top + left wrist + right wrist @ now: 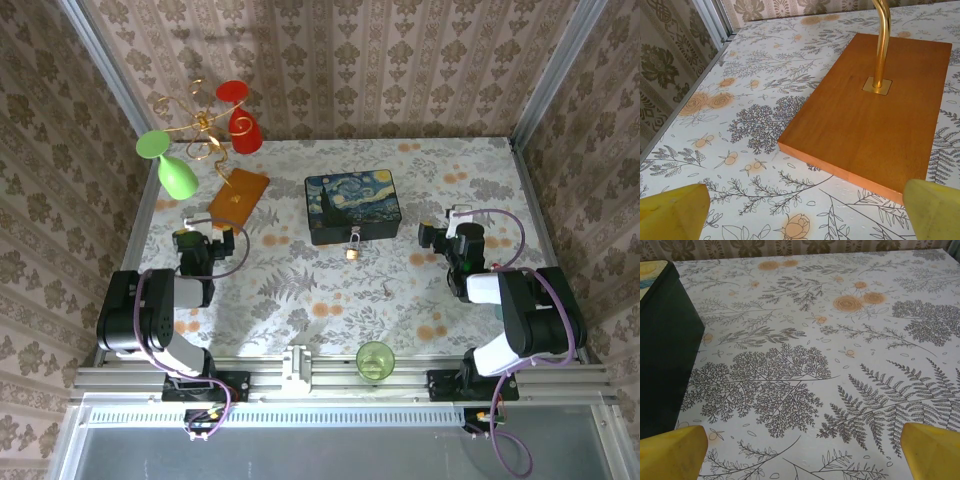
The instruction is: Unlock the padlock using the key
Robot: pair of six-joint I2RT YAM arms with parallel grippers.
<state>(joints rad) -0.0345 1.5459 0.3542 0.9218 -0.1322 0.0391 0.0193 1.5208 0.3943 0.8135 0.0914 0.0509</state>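
Note:
The tiny brass padlock (352,250) hangs at the front of the painted box (352,205), its silvery shackle through the box's clasp. The thin silvery key (388,291) lies on the floral cloth to the right of and nearer than the padlock. My left gripper (205,238) rests open at the left, its yellow fingertips (672,210) spread wide above bare cloth, just short of the wooden base (870,110). My right gripper (452,236) rests open at the right, yellow fingertips (932,450) apart, with the box's dark side (665,350) to its left.
A gold stand on the wooden base (237,197) carries green (172,165) and red (238,115) wine glasses at the back left. A green glass cup (375,360) stands at the near edge by the rail. Patterned walls and metal frame posts enclose the table.

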